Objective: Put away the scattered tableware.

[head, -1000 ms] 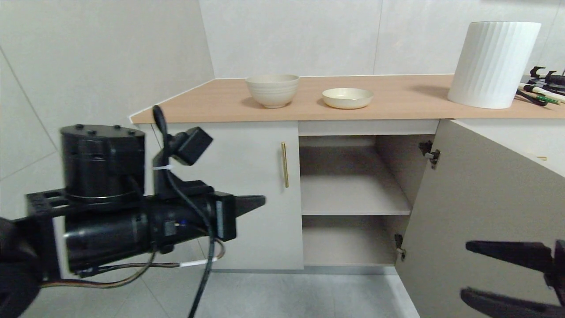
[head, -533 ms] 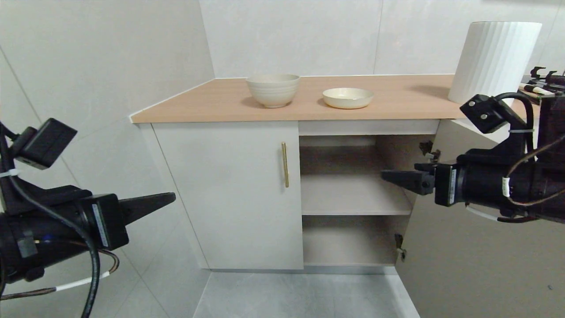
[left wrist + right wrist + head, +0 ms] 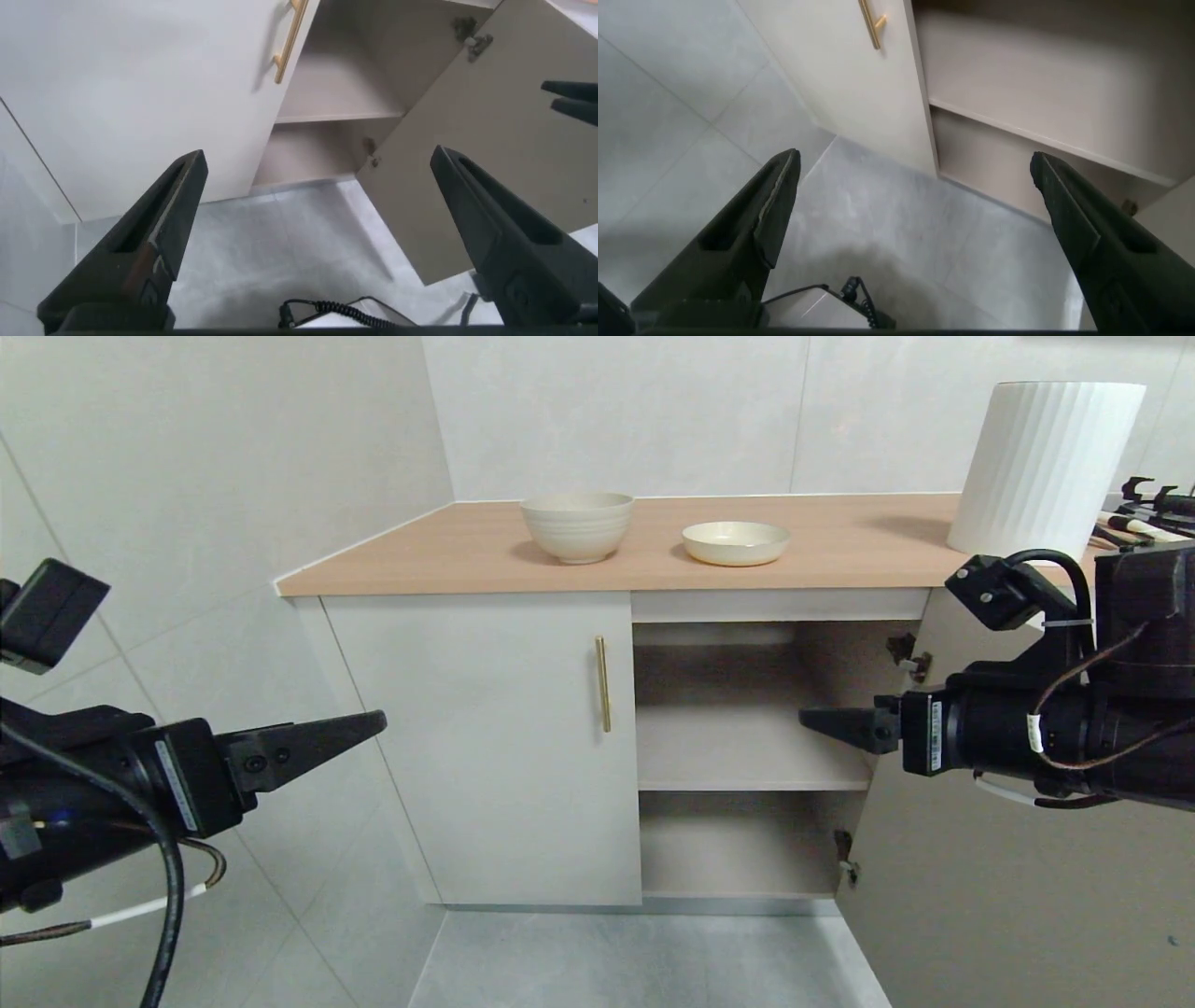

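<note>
A ribbed beige bowl (image 3: 577, 525) and a shallow cream dish (image 3: 735, 542) stand side by side on the wooden countertop (image 3: 448, 555). Below them the cabinet's right door (image 3: 1008, 821) hangs wide, showing two bare shelves (image 3: 747, 747); the left door (image 3: 509, 747) with its brass handle (image 3: 602, 683) is closed. My left gripper (image 3: 373, 721) is held low at the left, well short of the cabinet, open and empty. My right gripper (image 3: 808, 719) hovers in front of the upper shelf opening, also open and empty. Its fingers (image 3: 757, 243) frame the floor and shelf edge; the left gripper's fingers (image 3: 149, 243) frame the floor too.
A tall white ribbed cylinder (image 3: 1046, 471) stands at the counter's right end, with several utensils (image 3: 1144, 527) lying beyond it. Tiled walls close the corner on the left. Grey floor (image 3: 644, 957) spreads before the cabinet.
The left arm drew back to the left and turned; the right arm moved from the lower right corner of the view to in front of the shelf opening, at about the same height. In the last half second both grippers shifted only slightly.
</note>
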{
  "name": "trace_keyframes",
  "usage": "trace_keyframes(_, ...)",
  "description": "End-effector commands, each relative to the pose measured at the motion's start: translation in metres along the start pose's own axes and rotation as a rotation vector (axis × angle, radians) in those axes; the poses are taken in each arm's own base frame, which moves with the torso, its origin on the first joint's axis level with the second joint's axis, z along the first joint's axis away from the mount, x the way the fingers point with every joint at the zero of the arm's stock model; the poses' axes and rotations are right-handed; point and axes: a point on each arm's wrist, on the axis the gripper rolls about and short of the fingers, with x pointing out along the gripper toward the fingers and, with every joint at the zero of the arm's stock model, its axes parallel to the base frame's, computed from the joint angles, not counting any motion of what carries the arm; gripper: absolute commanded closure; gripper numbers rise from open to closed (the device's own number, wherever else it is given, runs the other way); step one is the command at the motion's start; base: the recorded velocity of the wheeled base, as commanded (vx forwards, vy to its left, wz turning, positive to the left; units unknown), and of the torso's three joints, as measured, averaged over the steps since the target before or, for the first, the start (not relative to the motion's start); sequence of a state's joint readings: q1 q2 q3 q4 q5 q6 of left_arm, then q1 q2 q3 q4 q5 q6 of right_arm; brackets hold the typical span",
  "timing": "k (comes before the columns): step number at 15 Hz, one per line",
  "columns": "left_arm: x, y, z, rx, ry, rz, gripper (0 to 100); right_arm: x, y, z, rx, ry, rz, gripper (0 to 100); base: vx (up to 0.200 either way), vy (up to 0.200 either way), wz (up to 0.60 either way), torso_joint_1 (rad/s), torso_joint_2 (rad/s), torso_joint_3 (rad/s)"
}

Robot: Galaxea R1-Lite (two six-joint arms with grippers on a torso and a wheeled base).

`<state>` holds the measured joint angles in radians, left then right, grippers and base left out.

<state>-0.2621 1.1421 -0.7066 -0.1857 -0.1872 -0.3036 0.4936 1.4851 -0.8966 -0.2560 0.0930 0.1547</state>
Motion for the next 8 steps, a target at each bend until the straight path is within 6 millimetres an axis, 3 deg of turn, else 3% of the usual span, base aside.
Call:
trace_keyframes(1,0.0010,0.0006,-0.0004,0.000,0.003,0.002,0,-0.0037,0.0007,0.0014,-0.001,-0.010,0.002,0,0.000,0.000,0.00,0.000,0.00,0.000)
trace_keyframes(4,0.0014,0.0006,-0.0005,0.000,0.007,0.002,0,-0.0065,0.0020,0.0031,-0.003,-0.020,0.007,0,0.000,0.000,0.00,0.000,0.00,0.000)
trace_keyframes(8,0.0008,0.0003,0.0001,0.000,0.006,0.000,0,-0.0097,0.0037,0.0044,-0.005,-0.028,0.013,0,0.200,0.000,0.00,-0.001,0.00,0.005)
